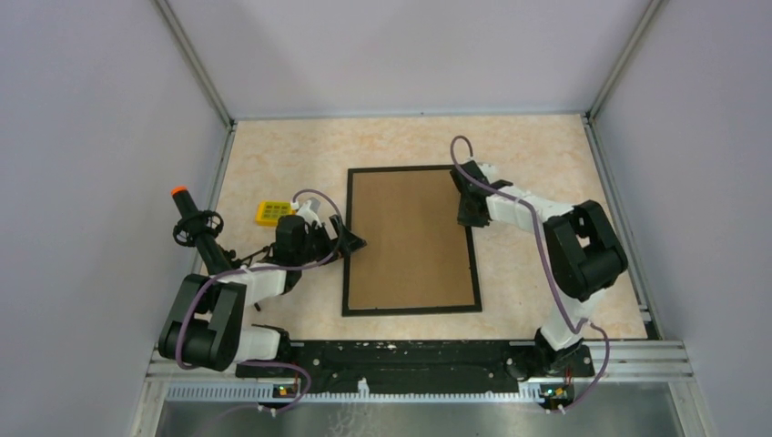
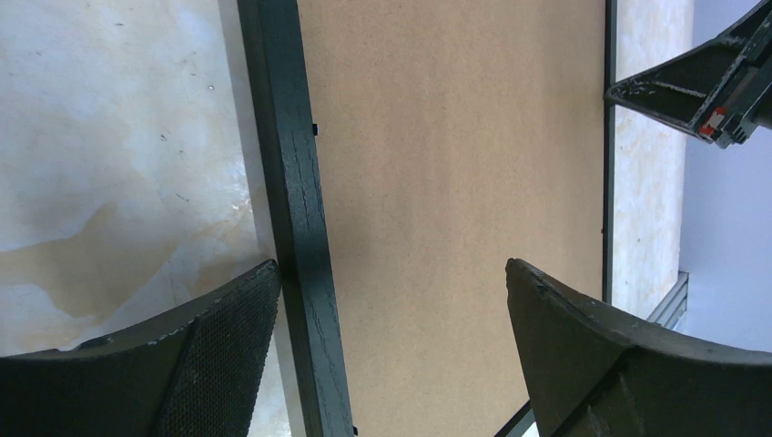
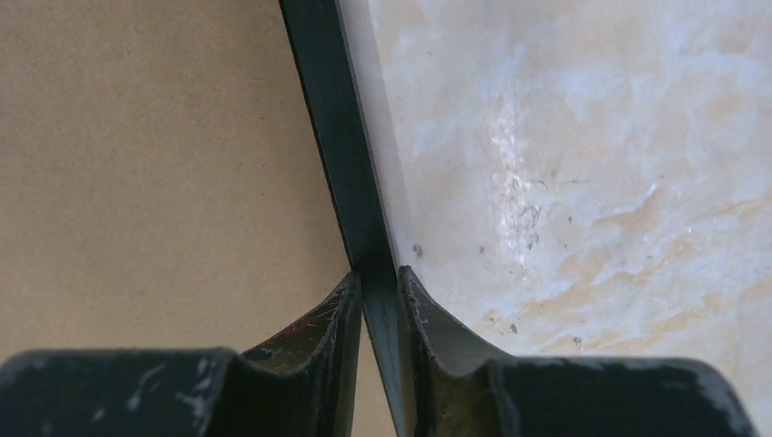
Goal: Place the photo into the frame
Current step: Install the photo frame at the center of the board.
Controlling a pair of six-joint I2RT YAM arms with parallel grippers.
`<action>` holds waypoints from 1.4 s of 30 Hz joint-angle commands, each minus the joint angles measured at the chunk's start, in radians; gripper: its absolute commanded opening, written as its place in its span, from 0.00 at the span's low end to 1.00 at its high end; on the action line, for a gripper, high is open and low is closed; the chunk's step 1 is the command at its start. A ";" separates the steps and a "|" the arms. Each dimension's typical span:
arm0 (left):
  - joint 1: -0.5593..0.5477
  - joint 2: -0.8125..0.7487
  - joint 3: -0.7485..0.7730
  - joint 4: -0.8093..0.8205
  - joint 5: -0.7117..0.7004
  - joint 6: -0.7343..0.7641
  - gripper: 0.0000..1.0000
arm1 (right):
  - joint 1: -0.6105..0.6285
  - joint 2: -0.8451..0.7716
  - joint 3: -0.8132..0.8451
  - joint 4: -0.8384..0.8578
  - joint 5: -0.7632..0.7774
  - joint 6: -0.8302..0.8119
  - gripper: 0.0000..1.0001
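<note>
The frame [image 1: 411, 310] lies flat in the middle of the table, with a plain brown cardboard sheet [image 1: 410, 238] filling it. The photo is hidden. My left gripper [image 1: 353, 244] is open at the frame's left side. In the left wrist view its fingers straddle the left rail [image 2: 300, 200], one over the table, the other over the cardboard [image 2: 455, 164]. My right gripper [image 1: 472, 217] is at the right rail near the far corner. In the right wrist view the gripper [image 3: 375, 278] is shut on that thin black rail [image 3: 332, 109].
A small yellow block [image 1: 272, 212] lies left of the frame beside the left arm. A black stand with an orange tip [image 1: 187, 218] rises at the left wall. Grey walls close in the table on three sides.
</note>
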 commanded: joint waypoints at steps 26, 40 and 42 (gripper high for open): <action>-0.009 -0.001 -0.011 -0.061 0.034 0.005 0.97 | -0.252 0.048 0.385 -0.178 -0.581 -0.266 0.41; -0.008 0.035 0.010 -0.070 0.051 0.008 0.97 | -0.327 0.357 0.576 -0.142 -0.629 -0.362 0.28; -0.008 0.035 0.010 -0.070 0.051 0.008 0.97 | -0.331 0.376 0.589 -0.142 -0.630 -0.363 0.28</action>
